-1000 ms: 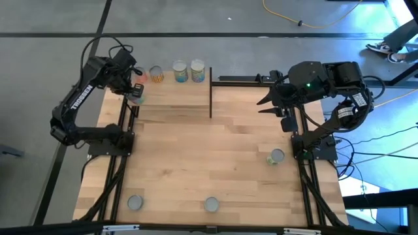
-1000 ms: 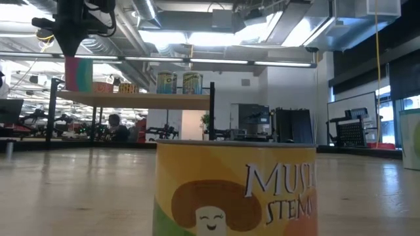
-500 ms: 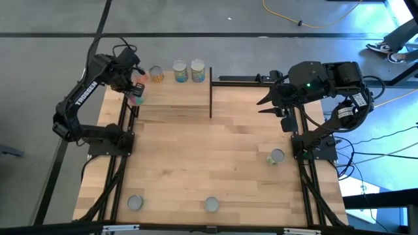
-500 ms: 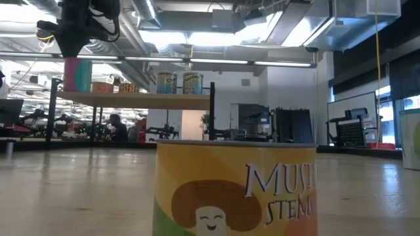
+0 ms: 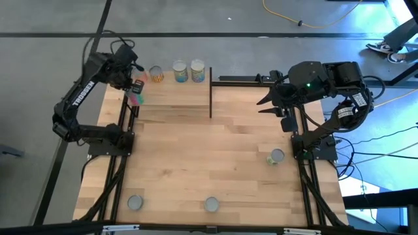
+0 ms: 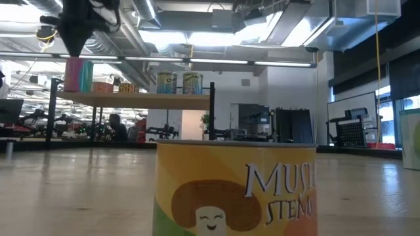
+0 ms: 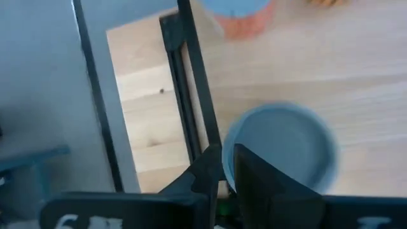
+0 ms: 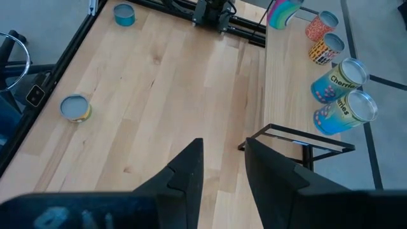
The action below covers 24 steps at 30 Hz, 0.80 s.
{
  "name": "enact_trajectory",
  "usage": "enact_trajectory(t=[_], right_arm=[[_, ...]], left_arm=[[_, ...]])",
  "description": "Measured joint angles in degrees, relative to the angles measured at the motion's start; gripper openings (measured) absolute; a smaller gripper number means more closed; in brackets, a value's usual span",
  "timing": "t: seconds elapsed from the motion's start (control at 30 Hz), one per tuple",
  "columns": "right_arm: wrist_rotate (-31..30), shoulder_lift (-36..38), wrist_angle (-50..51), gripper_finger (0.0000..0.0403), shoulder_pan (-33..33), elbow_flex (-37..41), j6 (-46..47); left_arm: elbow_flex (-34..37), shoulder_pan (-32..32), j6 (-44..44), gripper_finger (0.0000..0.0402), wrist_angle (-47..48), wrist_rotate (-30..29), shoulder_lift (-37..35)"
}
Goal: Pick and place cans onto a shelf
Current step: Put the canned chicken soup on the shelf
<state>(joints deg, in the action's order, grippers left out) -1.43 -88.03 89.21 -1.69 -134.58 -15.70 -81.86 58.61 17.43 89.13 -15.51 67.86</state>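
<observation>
Ceiling lights and ducts fill the room behind my worktop (image 5: pixel 215 156), which carries three loose cans: one near the right arm's base (image 5: pixel 277 156), two along the near edge (image 5: pixel 135 203) (image 5: pixel 211 204). On the shelf (image 6: pixel 151 99) at the far left I count a pink-and-green can (image 6: pixel 79 75) at the left end, two small orange ones (image 5: pixel 156 73) beside it, then two blue-and-yellow cans (image 5: pixel 189 70) by the black upright. My left pincer (image 5: pixel 133 85) hovers just above the pink-and-green can; I cannot tell whether it has let go. My right pincer (image 8: pixel 221 162) waits released above the worktop's far right.
</observation>
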Motion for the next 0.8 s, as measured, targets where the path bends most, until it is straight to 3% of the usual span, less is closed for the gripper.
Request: enact_trajectory(t=[0.17, 0.3, 0.47, 0.67, 0.8], right_arm=[[0.00, 0.00, -0.02, 0.0117, 0.01, 0.00, 0.15], [0.00, 0.02, -0.04, 0.0117, 0.02, 0.00, 0.16], [0.01, 0.02, -0.06, 0.0117, 0.01, 0.00, 0.18], [0.00, 0.02, -0.07, 0.0117, 0.01, 0.00, 0.20], [0.00, 0.02, -0.07, 0.0117, 0.02, 0.00, 0.20]], left_arm=[[-7.11, -1.43, 0.19, 0.0039, 0.72, 5.90, -1.00], [-7.72, -5.00, 2.94, 0.0037, 0.87, 9.35, -3.34], [-3.25, -11.15, 8.00, 0.0006, 0.92, 10.81, -6.21], [4.01, -17.28, 13.57, 0.0001, 0.86, 14.12, -10.67], [8.92, -20.11, 16.96, 0.0001, 0.96, 11.45, -13.01]])
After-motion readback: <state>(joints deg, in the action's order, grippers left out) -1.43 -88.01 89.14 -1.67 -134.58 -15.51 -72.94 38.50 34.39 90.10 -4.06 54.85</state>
